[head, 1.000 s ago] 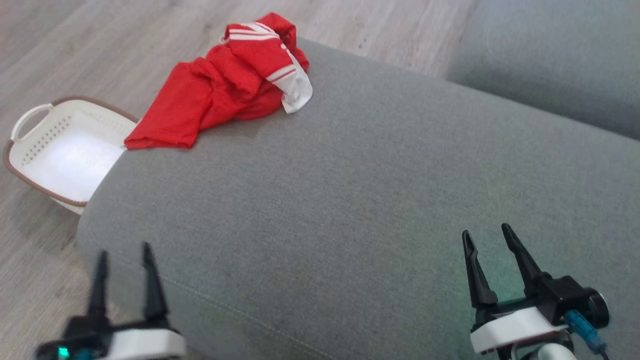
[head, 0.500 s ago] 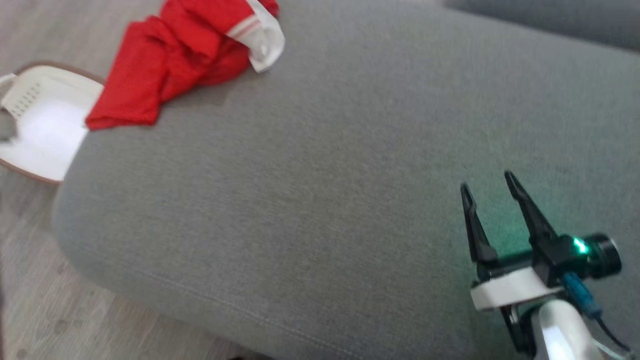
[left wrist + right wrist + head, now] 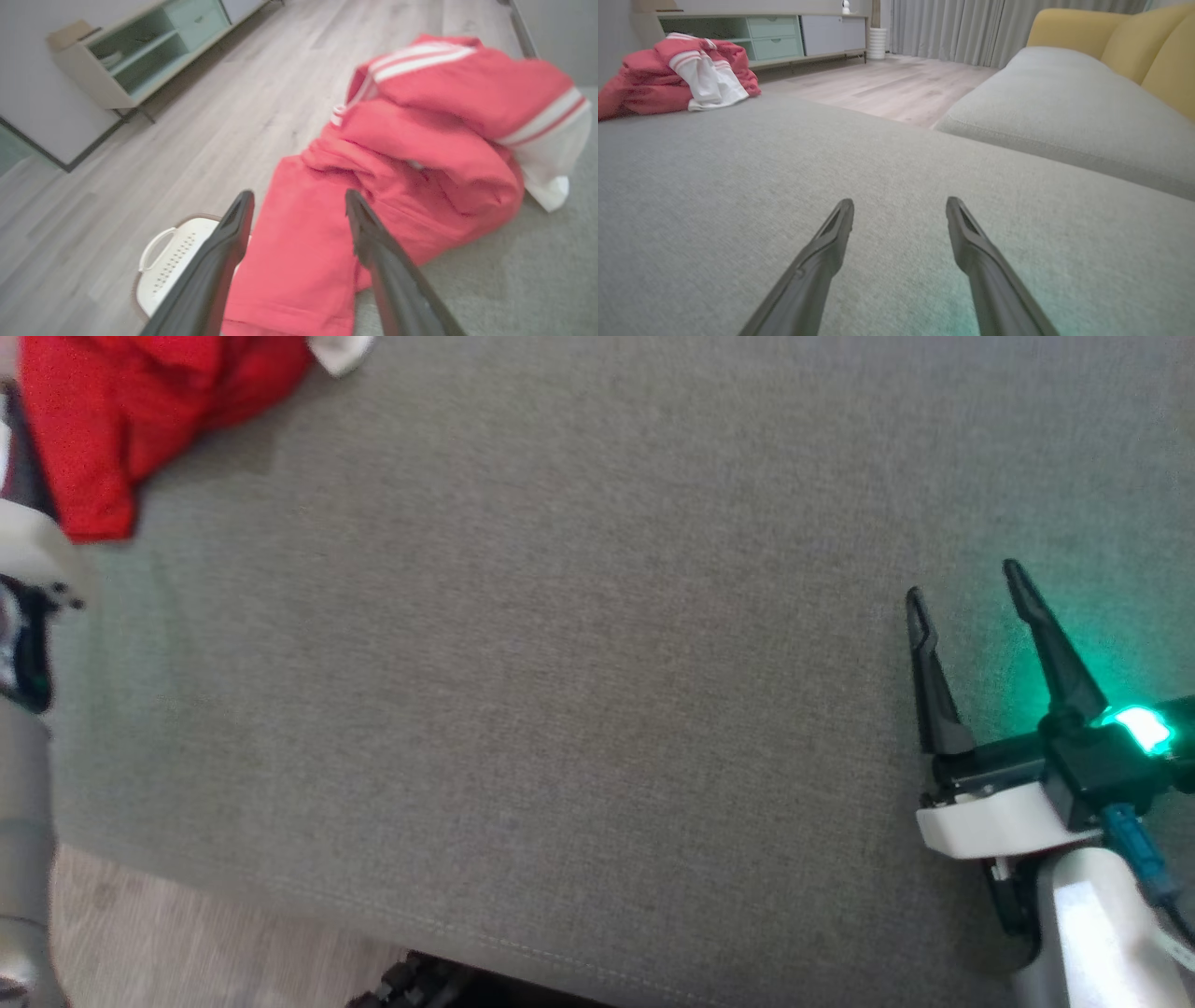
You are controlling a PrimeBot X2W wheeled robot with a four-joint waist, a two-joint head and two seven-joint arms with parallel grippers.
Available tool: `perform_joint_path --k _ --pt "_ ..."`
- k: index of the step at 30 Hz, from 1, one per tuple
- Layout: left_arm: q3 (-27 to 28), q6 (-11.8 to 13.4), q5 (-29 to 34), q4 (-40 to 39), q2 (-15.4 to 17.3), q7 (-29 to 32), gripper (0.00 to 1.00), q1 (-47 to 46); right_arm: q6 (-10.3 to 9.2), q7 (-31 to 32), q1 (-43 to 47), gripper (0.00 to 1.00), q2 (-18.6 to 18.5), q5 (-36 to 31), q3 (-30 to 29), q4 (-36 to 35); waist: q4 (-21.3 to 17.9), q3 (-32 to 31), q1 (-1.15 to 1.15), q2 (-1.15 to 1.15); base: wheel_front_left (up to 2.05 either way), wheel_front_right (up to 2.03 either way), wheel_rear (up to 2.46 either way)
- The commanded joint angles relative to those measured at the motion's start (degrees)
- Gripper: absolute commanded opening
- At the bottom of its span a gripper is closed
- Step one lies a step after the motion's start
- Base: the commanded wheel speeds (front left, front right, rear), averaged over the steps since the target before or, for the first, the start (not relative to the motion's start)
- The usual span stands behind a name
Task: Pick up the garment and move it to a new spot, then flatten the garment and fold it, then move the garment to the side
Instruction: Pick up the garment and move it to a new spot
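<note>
Left pincer (image 3: 299, 198), spread, hovers before the crumpled red jersey (image 3: 420, 154). Likely soft, light cloth; pinch the fold straight ahead.

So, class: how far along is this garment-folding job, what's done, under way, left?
Done: nothing; the red jersey lies crumpled at the edge of the grey cushion. In hand: the left gripper, fingers open, points at it, gripping nothing. The right gripper hovers open over bare cushion. Left: pick up, move, flatten, fold, set aside.
</note>
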Motion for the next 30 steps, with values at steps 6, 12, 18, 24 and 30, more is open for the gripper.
perform_joint_path --k 6,12,18,24,30 --pt "-0.9 -2.2 -2.5 8.1 1.1 4.5 1.00 -3.8 0.44 1.4 0.2 1.00 -0.4 -0.8 0.9 -4.6 -1.3 6.1 -0.02 0.00 0.00 0.00 0.00" --pt "-1.8 -1.8 -2.6 13.4 1.5 3.9 1.00 -6.0 0.44 1.8 0.0 1.00 -0.4 -0.9 0.4 -6.1 -1.6 7.5 -0.02 0.00 0.00 0.00 0.00" --pt "-2.3 1.1 -1.7 16.9 1.9 3.2 0.35 -7.8 0.44 1.9 -0.3 1.00 -0.4 -0.9 0.1 -6.0 -1.7 7.3 -0.02 0.00 0.00 0.00 0.00" --pt "-2.9 3.9 -0.2 17.2 3.6 -3.3 0.00 -9.3 0.44 1.2 -0.8 1.00 -0.3 -0.5 0.3 -4.7 -1.8 6.1 -0.02 0.00 0.00 0.00 0.00" --pt "-4.8 3.9 1.9 16.5 6.2 -8.4 0.00 -12.1 0.44 -0.3 -1.4 1.00 -0.1 0.4 0.3 -1.4 -1.9 2.0 -0.02 0.00 0.00 0.00 0.00"
